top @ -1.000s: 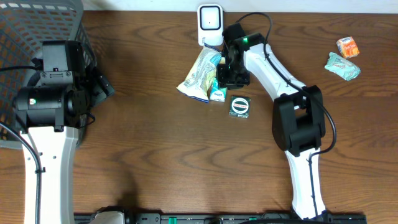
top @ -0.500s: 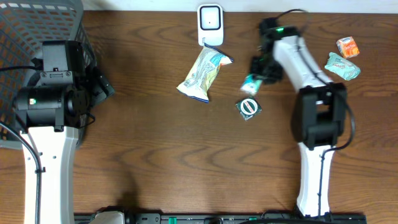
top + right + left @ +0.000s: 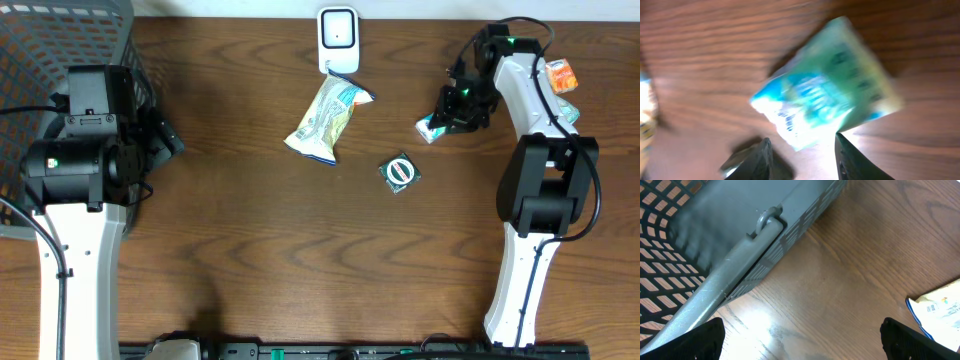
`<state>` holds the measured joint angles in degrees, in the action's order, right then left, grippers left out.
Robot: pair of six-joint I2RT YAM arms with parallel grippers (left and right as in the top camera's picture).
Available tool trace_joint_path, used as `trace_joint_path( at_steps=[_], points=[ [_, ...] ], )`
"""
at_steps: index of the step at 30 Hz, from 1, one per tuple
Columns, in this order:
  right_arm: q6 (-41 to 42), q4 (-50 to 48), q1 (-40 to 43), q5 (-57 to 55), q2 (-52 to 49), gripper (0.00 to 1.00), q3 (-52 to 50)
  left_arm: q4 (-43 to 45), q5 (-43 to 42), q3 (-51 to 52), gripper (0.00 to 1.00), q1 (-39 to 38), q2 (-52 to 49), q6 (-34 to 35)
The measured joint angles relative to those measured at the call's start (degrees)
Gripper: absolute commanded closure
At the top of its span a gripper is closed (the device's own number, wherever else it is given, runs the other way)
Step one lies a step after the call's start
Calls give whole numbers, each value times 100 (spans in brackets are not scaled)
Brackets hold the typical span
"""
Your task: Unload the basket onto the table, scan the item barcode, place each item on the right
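Overhead view, far left: grey mesh basket (image 3: pixel 40 60) in the upper-left corner of a dark wooden table (image 3: pixel 250 260), with the left arm (image 3: pixel 80 170) partly over its right edge. Left wrist view: left gripper (image 3: pixel 812 342) spread wide and holding nothing, fingertips (image 3: pixel 700 340) at the two lower corners of the frame, above bare wood just beside the basket's rim and handle (image 3: pixel 765 220); corner of a snack bag (image 3: pixel 940 307) at the right edge. Top centre of the overhead view: white barcode scanner (image 3: pixel 338 38) at the table's far edge. Just below it, close to its base: the same snack bag (image 3: pixel 325 118), pale with blue and yellow print, lying diagonally. Lower and further right, apart from the bag: small square green-and-black item (image 3: pixel 400 172). Right of centre: small teal packet (image 3: pixel 432 128), the item to scan, well to the right of the scanner and just beside the right gripper (image 3: pixel 458 105). Right wrist view, blurred: right gripper (image 3: pixel 802 142) partly parted, teal packet (image 3: pixel 825 85) lying mostly beyond the fingertips (image 3: pixel 757 157), its lower corner reaching toward the gap, wood visible on either side of that corner; no grip evident. Far right, upper corner of the overhead view: crumpled green wrapper (image 3: pixel 565 112) and orange packet (image 3: pixel 560 75), both just beside the right arm (image 3: pixel 530 90).
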<state>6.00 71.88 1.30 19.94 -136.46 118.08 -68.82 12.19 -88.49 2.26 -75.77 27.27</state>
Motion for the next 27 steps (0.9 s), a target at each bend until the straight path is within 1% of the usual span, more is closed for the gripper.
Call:
trace_joint_path(
  at_steps=[3,5,9,15,16,27],
  points=[
    [87,101,2,326,0,62,116,0,0,0,2,0,0,-2],
    [256,61,2,323,0,64,133,0,0,0,2,0,0,-2],
    [953,-208,2,-201,-2,67,131,0,0,0,2,0,0,-2],
    [1692,-581,2,-619,-2,64,24,0,0,0,2,0,0,-2],
    [1762,-605,2,-645,-2,62,-2,0,0,0,2,0,0,0],
    [2371,-1023,17,-645,61,64,-562,2,0,0,2,0,0,0]
  ],
)
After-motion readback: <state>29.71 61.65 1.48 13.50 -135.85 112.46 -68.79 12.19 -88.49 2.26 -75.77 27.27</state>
